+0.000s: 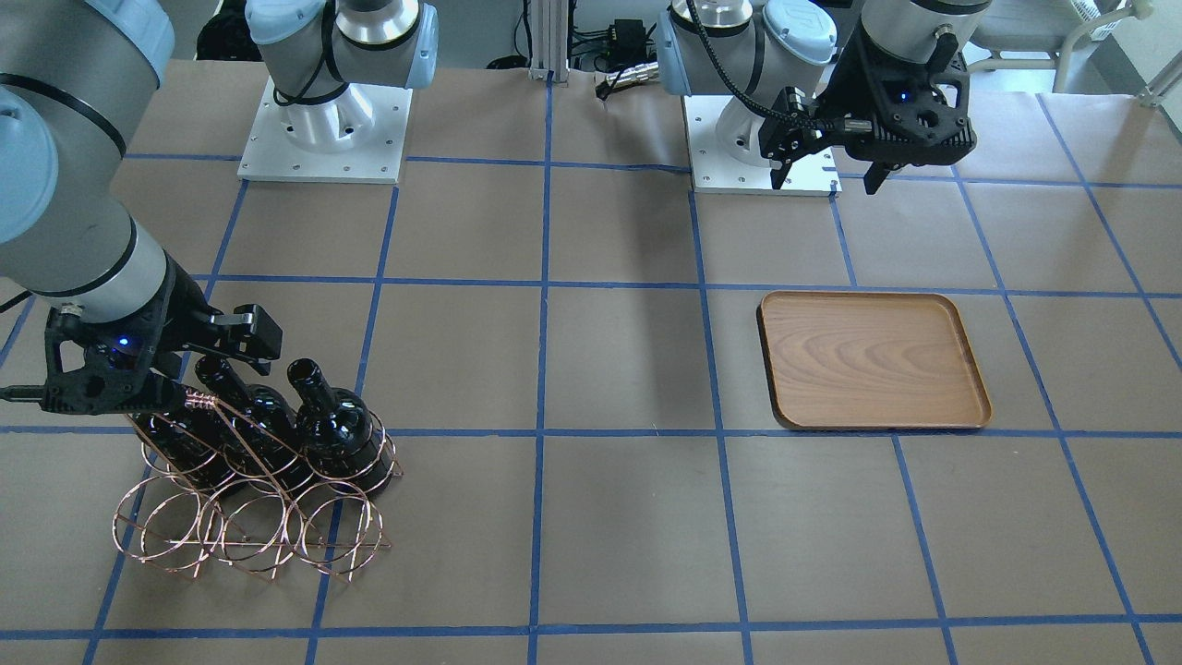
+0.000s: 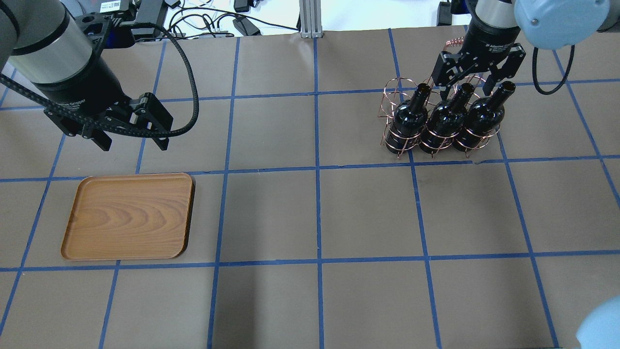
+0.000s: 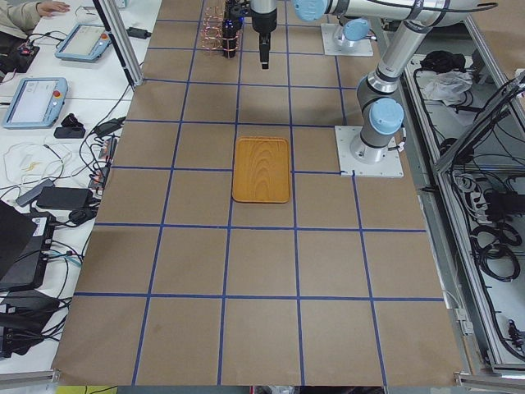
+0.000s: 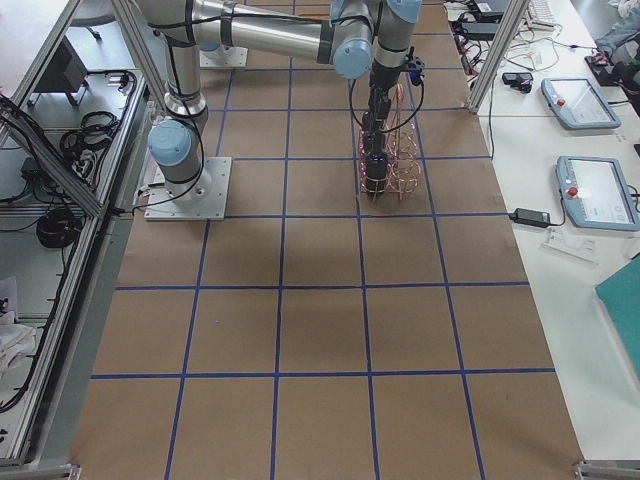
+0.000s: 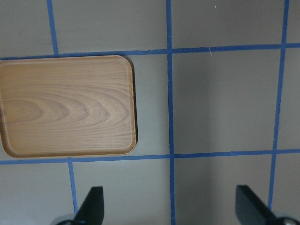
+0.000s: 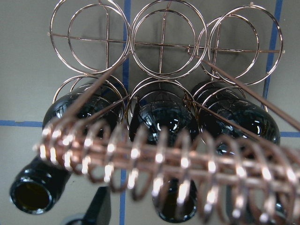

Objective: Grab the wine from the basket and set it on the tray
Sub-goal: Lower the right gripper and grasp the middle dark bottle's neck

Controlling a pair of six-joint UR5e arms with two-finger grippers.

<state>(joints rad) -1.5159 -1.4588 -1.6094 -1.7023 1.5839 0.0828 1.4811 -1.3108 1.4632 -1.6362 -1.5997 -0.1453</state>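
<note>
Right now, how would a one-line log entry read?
right hand: open, at neck of middle wine | basket: holds all three | tray: bare | left hand: open, near tray

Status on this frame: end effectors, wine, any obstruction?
Left end effector open, empty, near tray. Right end effector open, astride neck of middle wine bottle, seated in basket. Coiled basket handle close beside right wrist.
</note>
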